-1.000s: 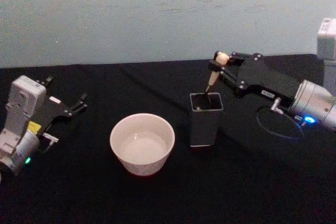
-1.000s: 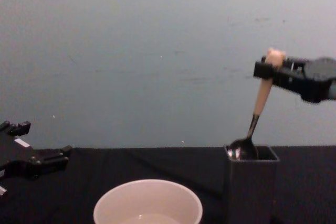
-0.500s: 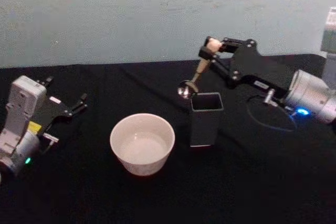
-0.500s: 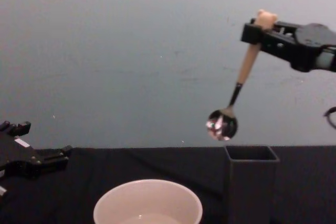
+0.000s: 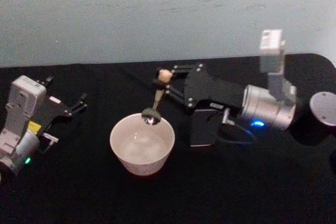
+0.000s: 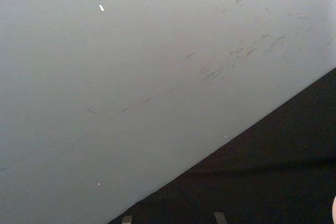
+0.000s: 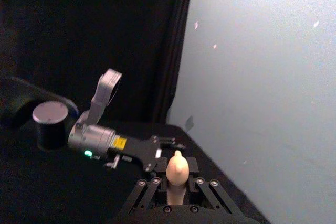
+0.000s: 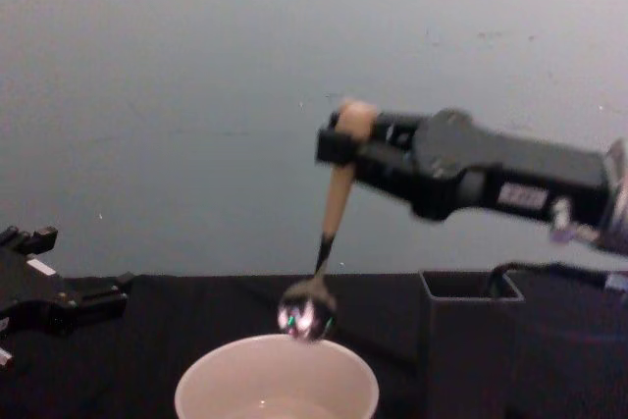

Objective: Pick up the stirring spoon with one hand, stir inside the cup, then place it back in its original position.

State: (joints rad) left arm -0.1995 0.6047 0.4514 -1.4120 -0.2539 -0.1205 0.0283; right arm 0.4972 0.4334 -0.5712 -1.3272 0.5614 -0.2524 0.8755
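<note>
- right gripper [image 5: 167,78] is closed on the stirring spoon [image 5: 156,99], high on the beige handle under the bear head.
- the spoon's metal bowl hangs at rim level over the cup [image 5: 116,129].
- judgement: the spoon is light, stiff and probably slick, and the high hold lets it swing.
- holder box [image 5: 202,129] stands beside the cup.
- left gripper [image 5: 67,92] is parked at the left, fingers apart and empty.

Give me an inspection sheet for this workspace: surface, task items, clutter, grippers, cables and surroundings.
Surface: table under a black cloth.
Job's things: stirring spoon hangs bowl-down over the cup, its bowl near rim height; holder box stands to the right of the cup.
Clutter: none.
Grippers: right gripper shut on the spoon's handle top; left gripper open, parked at the left.
Cables: dark cable loops by the holder box.
Surroundings: plain pale wall.
</note>
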